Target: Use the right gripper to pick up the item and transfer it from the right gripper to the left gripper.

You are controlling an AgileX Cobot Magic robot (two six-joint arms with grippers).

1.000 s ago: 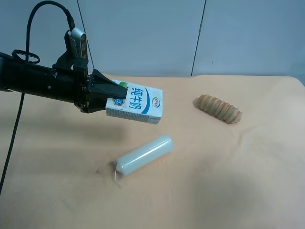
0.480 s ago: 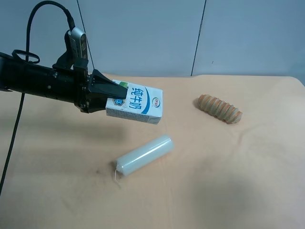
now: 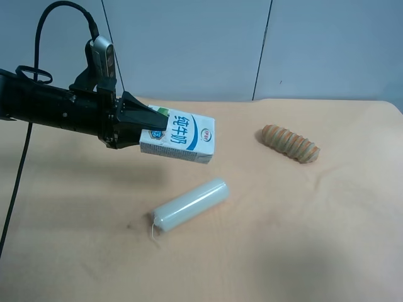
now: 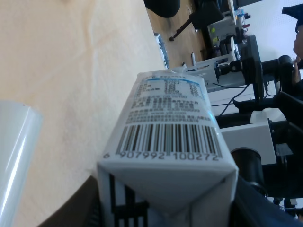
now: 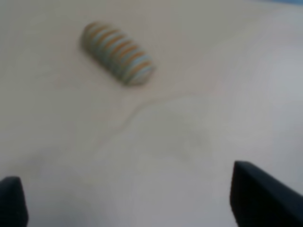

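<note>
Left end effector [image 3: 157,127] holds the milk carton [image 3: 186,139] clamped exactly as a second ago, right end effector [image 5: 128,191] gaping empty, so handover looks finished.

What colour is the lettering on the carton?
Blue, on the white carton; the exterior high view shows it best.

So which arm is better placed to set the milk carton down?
Left. The left gripper clamps the milk carton above the table; the right gripper is open and empty, well away from the ridged roll.
</note>
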